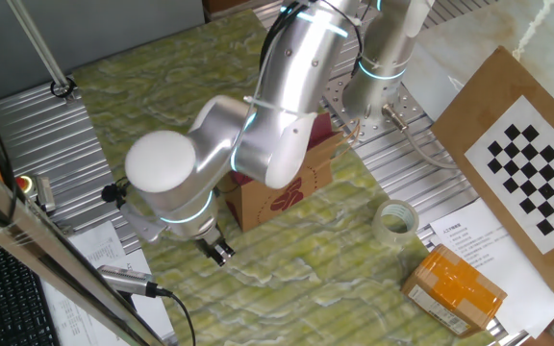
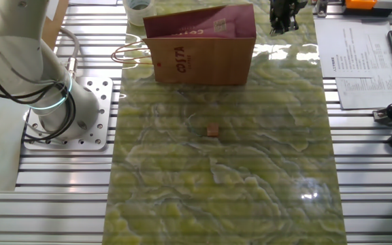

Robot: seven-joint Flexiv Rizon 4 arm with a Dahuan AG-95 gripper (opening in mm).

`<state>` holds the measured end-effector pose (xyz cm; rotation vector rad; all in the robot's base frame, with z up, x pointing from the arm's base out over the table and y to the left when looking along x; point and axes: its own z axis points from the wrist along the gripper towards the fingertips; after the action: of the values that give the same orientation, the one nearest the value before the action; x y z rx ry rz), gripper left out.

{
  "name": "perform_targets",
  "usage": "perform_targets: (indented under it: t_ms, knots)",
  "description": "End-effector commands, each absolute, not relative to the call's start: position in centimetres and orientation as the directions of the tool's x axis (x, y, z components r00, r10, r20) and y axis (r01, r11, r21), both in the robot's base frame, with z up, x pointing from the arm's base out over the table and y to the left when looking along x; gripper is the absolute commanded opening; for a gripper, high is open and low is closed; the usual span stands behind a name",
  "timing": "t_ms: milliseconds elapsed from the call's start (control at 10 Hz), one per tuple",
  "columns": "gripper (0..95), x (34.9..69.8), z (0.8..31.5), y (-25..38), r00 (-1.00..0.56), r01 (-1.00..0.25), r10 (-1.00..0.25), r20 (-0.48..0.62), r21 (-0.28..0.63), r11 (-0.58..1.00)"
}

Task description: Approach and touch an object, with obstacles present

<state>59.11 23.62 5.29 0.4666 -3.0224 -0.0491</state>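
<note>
Gripper (image 2: 283,16) (jaws unclear) beside paper bag (image 2: 203,51); small block (image 2: 212,131) well apart, mid-mat.

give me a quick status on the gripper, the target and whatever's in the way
Gripper low over the green mat, jaws unclear, holding nothing. Small brown cube untouched mid-mat. Paper bag stands between gripper and cube.

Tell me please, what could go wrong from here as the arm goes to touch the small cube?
1. The paper bag stands between the gripper and the cube. A straight path could knock the bag over.
2. The cube is very small and light, so a firm touch might push it along the mat.
3. In one fixed view the arm hides the cube completely, so that camera cannot confirm contact.
</note>
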Motion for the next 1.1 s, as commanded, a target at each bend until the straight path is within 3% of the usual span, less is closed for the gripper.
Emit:
perform_targets:
  t_ms: [100, 600, 1100]
  knots:
    - [0.0, 58.9, 5.4, 23.5, -0.987, -0.157, -0.157, 0.014, 0.019, 0.987]
    - [0.0, 59.5, 5.3, 22.6, -0.985, -0.173, -0.173, 0.026, 0.01, 0.985]
    - [0.0, 62.9, 6.2, 15.3, -0.956, -0.277, -0.278, 0.09, 0.022, 0.96]
